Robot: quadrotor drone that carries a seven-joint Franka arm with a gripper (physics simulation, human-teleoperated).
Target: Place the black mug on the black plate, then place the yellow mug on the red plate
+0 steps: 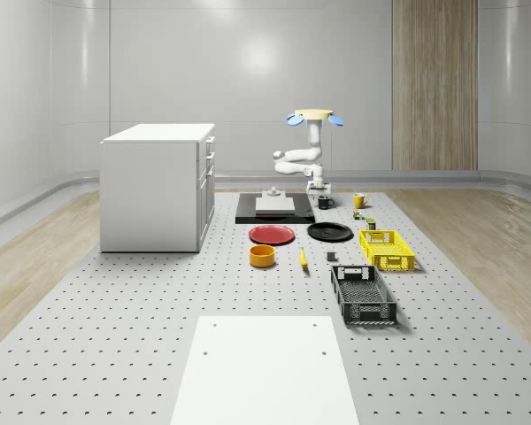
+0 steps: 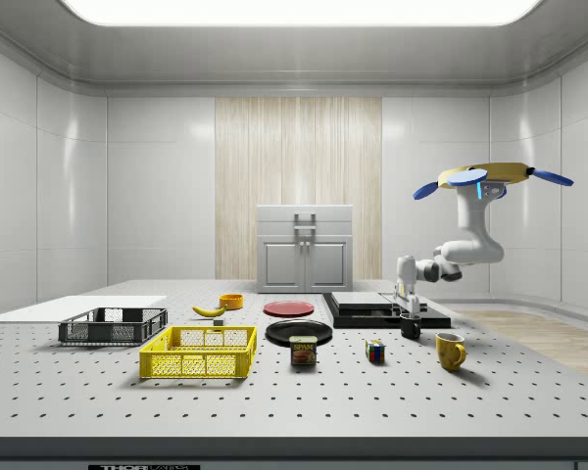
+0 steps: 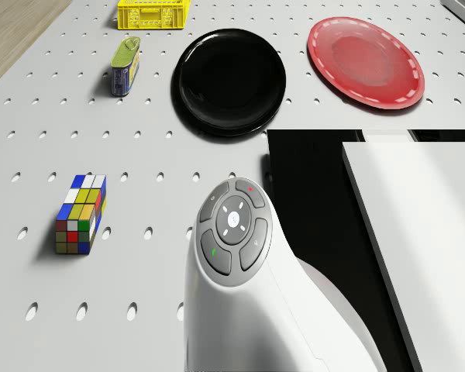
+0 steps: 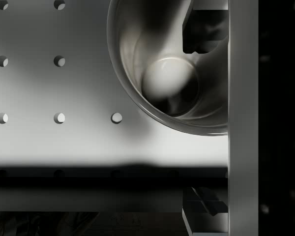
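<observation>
Hovering drone's pincer (image 2: 409, 315) straddles the glossy round black mug (image 4: 172, 69), jaws apart.

Black mug (image 2: 411, 328) upright on the counter (image 2: 392, 392) under my fingers (image 4: 201, 44); yellow mug (image 2: 450, 350) upright nearby — black plate (image 3: 229, 80) and red plate (image 3: 366, 61) bare.
</observation>
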